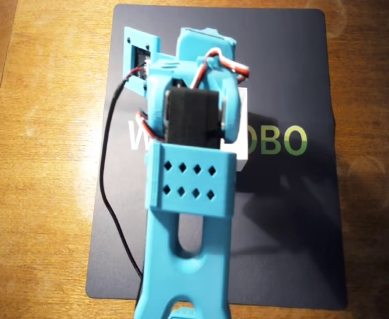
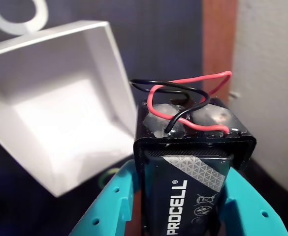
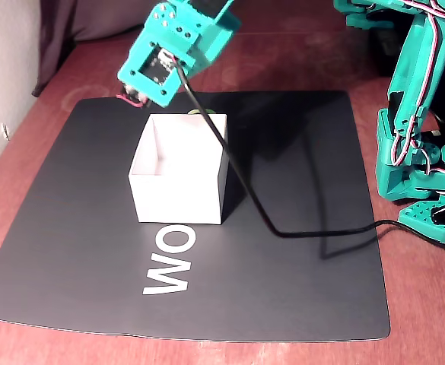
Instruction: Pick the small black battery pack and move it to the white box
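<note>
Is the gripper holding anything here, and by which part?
Yes: the gripper is shut on the small black battery pack, gripping its long side faces, with the wired end sticking out near the white box.

My surface (image 3: 47,106) is reddish-brown wood, and a dark mat (image 3: 306,213) with large white lettering lies flat on it, wood showing around the mat's edges in the fixed view. The white box (image 3: 178,190) stands on the mat just beyond the white letters, open at the top. A black cable (image 3: 336,233) runs across the mat to the right of the box.
</note>
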Robot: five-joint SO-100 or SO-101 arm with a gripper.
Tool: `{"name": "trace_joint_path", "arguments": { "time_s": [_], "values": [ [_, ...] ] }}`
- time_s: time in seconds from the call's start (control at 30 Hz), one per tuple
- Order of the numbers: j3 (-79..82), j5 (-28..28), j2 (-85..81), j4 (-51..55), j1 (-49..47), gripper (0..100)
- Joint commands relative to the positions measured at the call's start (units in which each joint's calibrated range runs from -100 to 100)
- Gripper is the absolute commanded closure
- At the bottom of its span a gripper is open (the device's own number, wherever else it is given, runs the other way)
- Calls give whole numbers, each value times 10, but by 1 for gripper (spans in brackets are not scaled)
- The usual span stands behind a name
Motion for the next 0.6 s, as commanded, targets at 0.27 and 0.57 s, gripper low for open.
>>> {"name": "trace_joint_path", "arguments": {
  "time_s": [0.27, 0.57],
  "values": [
    [87, 2, -23, -4, 18, 94],
    [160, 3, -22, -62, 20, 94]
  ]
}}
